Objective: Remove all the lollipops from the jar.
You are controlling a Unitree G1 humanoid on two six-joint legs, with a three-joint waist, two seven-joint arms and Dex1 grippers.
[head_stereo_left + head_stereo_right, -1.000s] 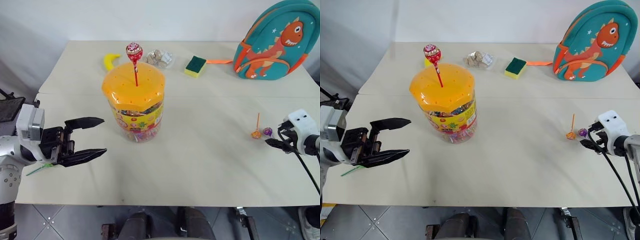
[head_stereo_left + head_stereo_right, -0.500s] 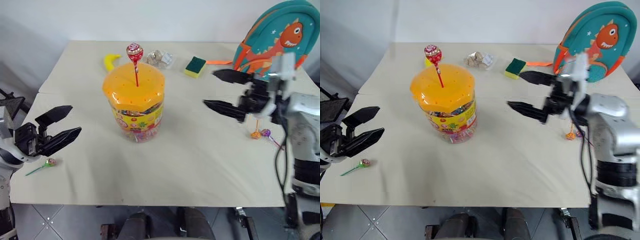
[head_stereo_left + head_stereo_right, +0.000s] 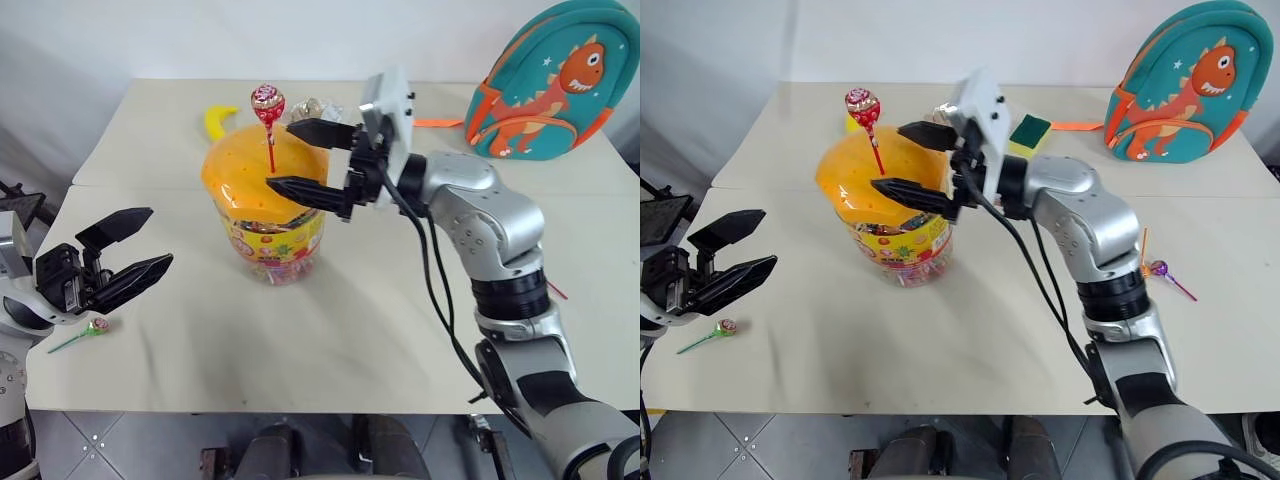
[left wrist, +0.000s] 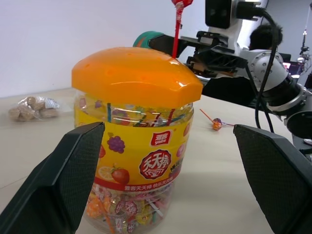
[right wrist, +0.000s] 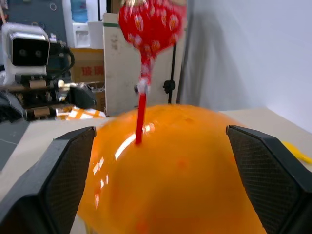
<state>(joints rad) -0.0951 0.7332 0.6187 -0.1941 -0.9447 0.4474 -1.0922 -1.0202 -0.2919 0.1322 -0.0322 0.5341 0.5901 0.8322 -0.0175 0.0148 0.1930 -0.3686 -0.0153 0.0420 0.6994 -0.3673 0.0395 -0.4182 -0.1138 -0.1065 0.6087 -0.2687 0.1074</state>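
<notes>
1. Lollipops first: a red-wrapped lollipop (image 3: pixel 268 103) is standing upright with its red stick pushed into a hole in the orange lid (image 3: pixel 262 172) of the jar (image 3: pixel 272 236), which is sitting on the table (image 3: pixel 330 330).
2. I am holding my right gripper (image 3: pixel 291 158) level over the lid, my two black fingers spread wide apart and gripping nothing.
3. That red stick is rising just past my right fingertips, roughly in line with the gap between them; I cannot tell whether either tip is touching it or the lid.
4. My left gripper (image 3: pixel 145 243) is hovering beside the jar, well apart from it, fingers also standing wide and empty, pointing toward the jar.
5. A green-stick lollipop (image 3: pixel 92 329) is lying on the table just under my left fingers, not touching them.
6. A purple lollipop (image 3: pixel 1161 270) and an orange stick (image 3: pixel 1142 247) beside it are lying on the table behind my right arm, well away from my right fingers.
7. More wrapped candies are showing through the jar's clear wall below its yellow label (image 4: pixel 146 163).
8. Beyond my right fingers a banana (image 3: pixel 217 121), a small bag of snacks (image 3: pixel 948 108), a sponge (image 3: pixel 1029 131) and a dinosaur backpack (image 3: pixel 545 85) are sitting on the far part of the table.
</notes>
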